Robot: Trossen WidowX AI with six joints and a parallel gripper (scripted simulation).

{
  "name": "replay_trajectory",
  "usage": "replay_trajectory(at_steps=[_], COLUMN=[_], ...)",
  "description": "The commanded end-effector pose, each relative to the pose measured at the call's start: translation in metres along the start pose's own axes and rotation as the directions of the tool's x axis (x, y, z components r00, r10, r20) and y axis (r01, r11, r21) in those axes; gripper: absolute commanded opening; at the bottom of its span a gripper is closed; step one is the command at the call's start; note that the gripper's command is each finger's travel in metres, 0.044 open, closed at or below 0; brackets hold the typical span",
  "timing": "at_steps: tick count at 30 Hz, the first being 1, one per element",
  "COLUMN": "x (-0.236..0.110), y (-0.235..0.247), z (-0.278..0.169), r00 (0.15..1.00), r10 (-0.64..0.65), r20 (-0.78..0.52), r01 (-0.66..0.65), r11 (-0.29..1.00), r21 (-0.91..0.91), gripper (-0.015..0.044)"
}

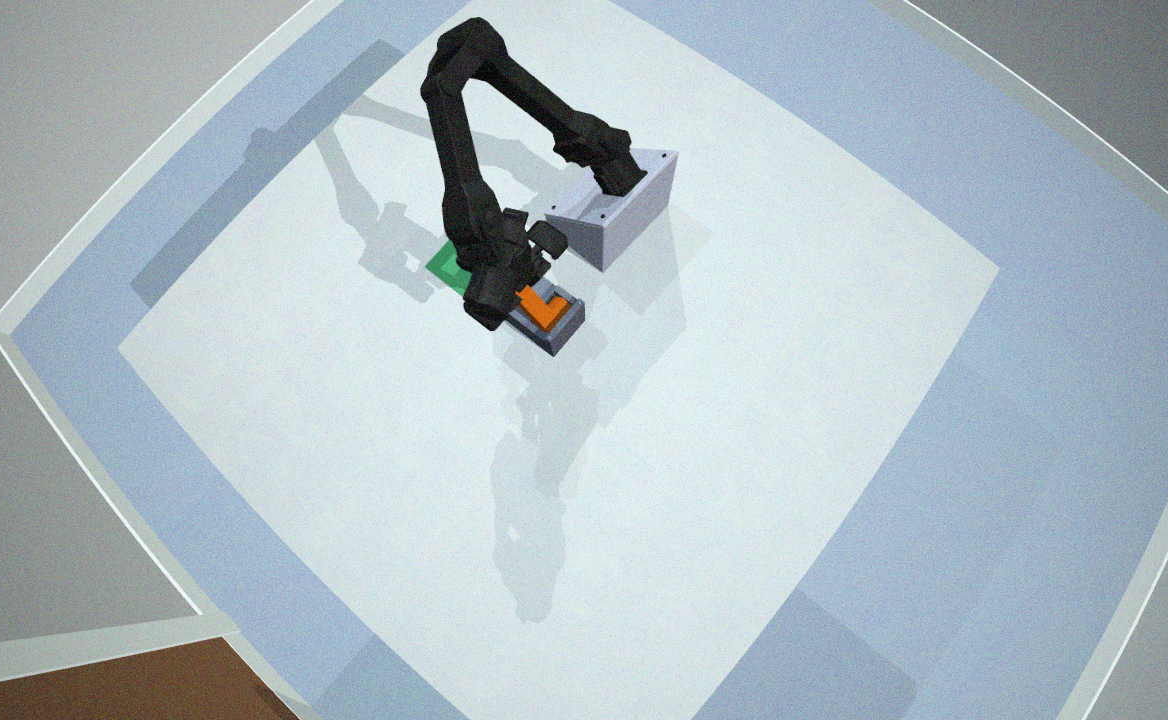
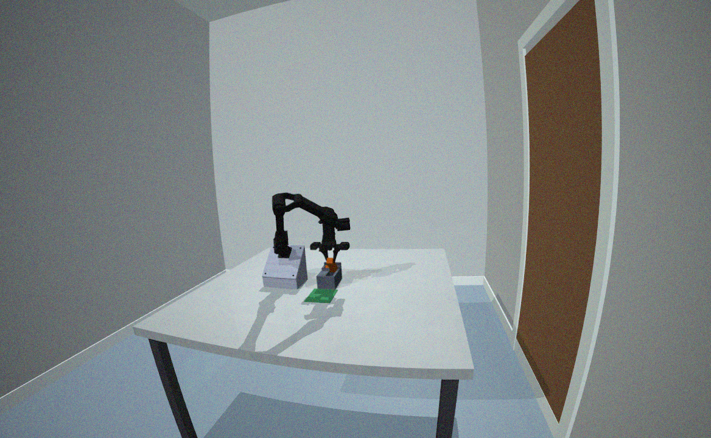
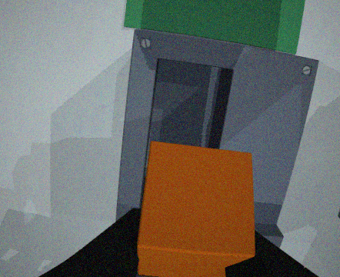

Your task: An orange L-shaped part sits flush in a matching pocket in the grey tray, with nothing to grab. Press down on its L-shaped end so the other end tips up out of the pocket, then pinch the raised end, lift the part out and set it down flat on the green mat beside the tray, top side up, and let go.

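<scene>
My gripper [image 1: 516, 297] [image 2: 329, 260] [image 3: 185, 225] is shut on the orange L-shaped part [image 1: 541, 306] [image 2: 330, 266] [image 3: 197, 208], pinching one end of it. The part hangs tilted, lifted just above the grey tray [image 1: 563, 338] [image 2: 327, 281] [image 3: 275, 123]. In the wrist view the tray's pocket shows dark and open beyond the part. The green mat [image 1: 442, 262] [image 2: 319, 295] [image 3: 216, 0] lies flat beside the tray, on its far side in the wrist view, with nothing on it.
The arm's grey wedge-shaped base block [image 1: 624, 219] [image 2: 284, 269] stands close behind the tray. All of this sits on a white table top [image 1: 391, 429] [image 2: 391, 316].
</scene>
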State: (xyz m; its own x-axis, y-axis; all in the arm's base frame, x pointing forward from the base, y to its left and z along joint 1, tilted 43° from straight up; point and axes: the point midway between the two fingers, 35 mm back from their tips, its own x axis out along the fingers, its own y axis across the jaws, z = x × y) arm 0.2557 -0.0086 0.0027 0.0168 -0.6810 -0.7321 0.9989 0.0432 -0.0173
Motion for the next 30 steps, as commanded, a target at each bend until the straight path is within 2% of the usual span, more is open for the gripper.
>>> replay_trajectory(at_steps=[1,22,30], x=[-0.008,-0.042,-0.043], y=[0.001,0.001,0.000], z=[-0.001,-0.001,0.000], r00=[1.000,1.000,1.000], r10=[0.000,-0.001,-0.001], r20=[-0.008,-0.010,-0.009], r01=[0.000,0.001,0.001], r11=[1.000,1.000,1.000], r21=[0.007,0.006,0.006], gripper=[0.0000,0.0000,0.0000])
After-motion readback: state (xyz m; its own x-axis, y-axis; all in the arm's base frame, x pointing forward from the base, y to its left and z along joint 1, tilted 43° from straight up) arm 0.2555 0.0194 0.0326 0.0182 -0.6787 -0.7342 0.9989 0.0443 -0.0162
